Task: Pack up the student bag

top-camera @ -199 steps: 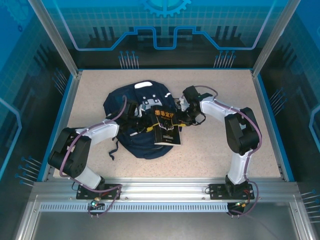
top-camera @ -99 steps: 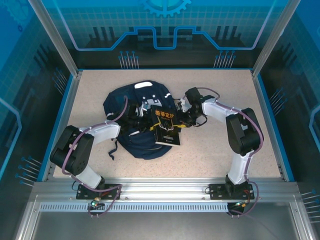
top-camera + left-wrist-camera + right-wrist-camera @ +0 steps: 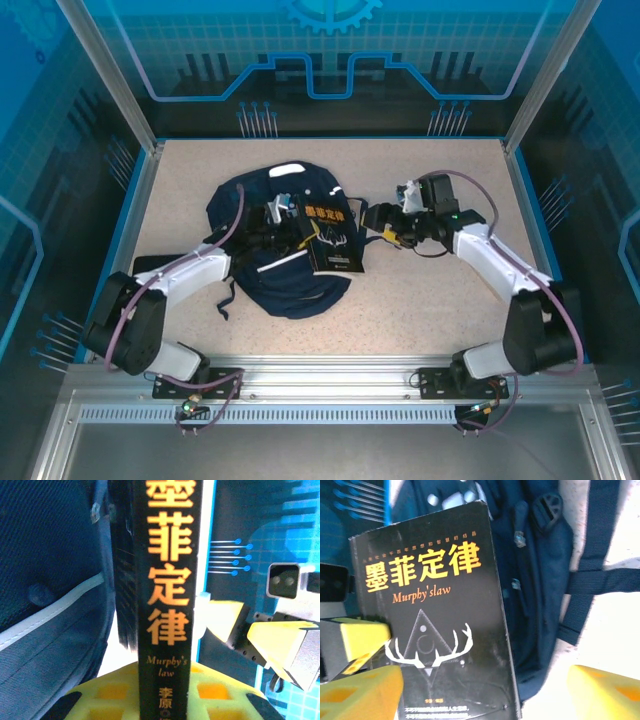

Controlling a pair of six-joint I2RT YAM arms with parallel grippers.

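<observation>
The left jaws pinch the black book (image 3: 167,605) near its spine and hold it tilted up over the navy backpack (image 3: 290,290), which lies flat in the middle of the desk (image 3: 420,300); the right jaws stand spread wide just beside the book's right edge, gripping nothing. I judge the step to be getting the book into the backpack, so the next move calls for finding its mouth and sliding the book in. Whether the zip is undone I cannot make out, since the book and the left arm (image 3: 190,270) cover that part, and the pinch point itself is cut off in the wrist view.
</observation>
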